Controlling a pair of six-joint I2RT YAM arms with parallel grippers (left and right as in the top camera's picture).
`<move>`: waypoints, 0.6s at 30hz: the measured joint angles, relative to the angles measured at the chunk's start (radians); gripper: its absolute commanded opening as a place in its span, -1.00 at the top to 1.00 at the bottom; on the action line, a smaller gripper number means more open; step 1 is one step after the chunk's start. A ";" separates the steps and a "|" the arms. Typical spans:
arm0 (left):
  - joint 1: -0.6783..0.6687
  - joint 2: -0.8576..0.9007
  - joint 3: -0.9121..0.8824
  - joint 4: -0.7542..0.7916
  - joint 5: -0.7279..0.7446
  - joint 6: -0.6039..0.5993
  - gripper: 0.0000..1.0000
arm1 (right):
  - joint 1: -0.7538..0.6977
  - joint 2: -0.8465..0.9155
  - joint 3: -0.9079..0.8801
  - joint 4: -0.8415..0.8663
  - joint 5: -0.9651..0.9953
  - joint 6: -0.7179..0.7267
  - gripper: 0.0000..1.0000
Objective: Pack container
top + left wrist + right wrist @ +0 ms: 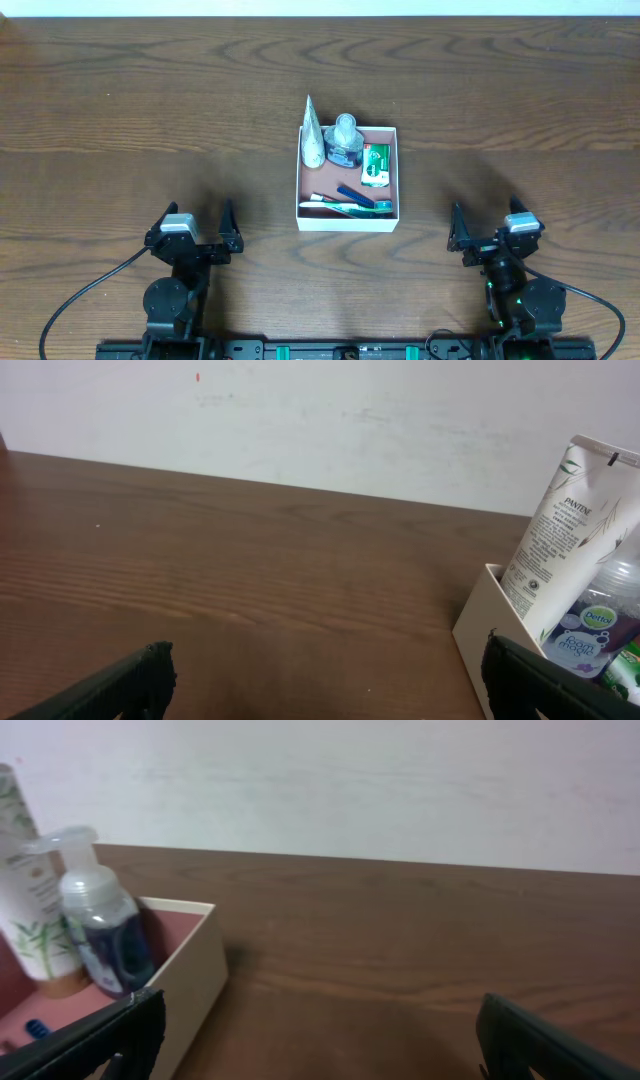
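- Reddish-brown floor, thin white walls: the container (pixel 347 222), a shallow near-square box, stands mid-counter with its sides square to the wooden counter (pixel 120 90) edges.
- Contents, far side: a white tube (pixel 312 135) leaning in the far left corner, a clear pump bottle (pixel 343 140) just beside it, and a green packet (pixel 376 165) against the right wall.
- Contents, near side: toothbrushes (pixel 345 207) lying flat, long axis left to right along the near wall.
- Left gripper (pixel 196 222): released, fingers spread wide, nothing between them. The container lies ahead and to its right.
- Right gripper (pixel 486 222): likewise released and empty. The container lies ahead and to its left.
- Reach: the box sits between the two arms, about equally far from each. Neither is clearly nearer.
- Cut off: each wrist view catches only one corner of the box. The left shows tube and bottle, the right shows pump head and tube.
- Unclear: a small dark blue item by the toothbrushes cannot be identified, and the packet's print is unreadable from overhead.
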 measured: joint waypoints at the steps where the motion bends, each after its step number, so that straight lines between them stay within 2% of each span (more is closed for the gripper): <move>1: 0.000 0.000 0.000 0.000 0.000 0.000 -0.96 | 0.000 0.000 0.000 -0.001 0.007 0.000 -0.98; 18: 0.000 0.000 0.000 0.000 0.000 0.000 -0.96 | 0.000 0.000 0.000 -0.006 0.084 0.019 -0.99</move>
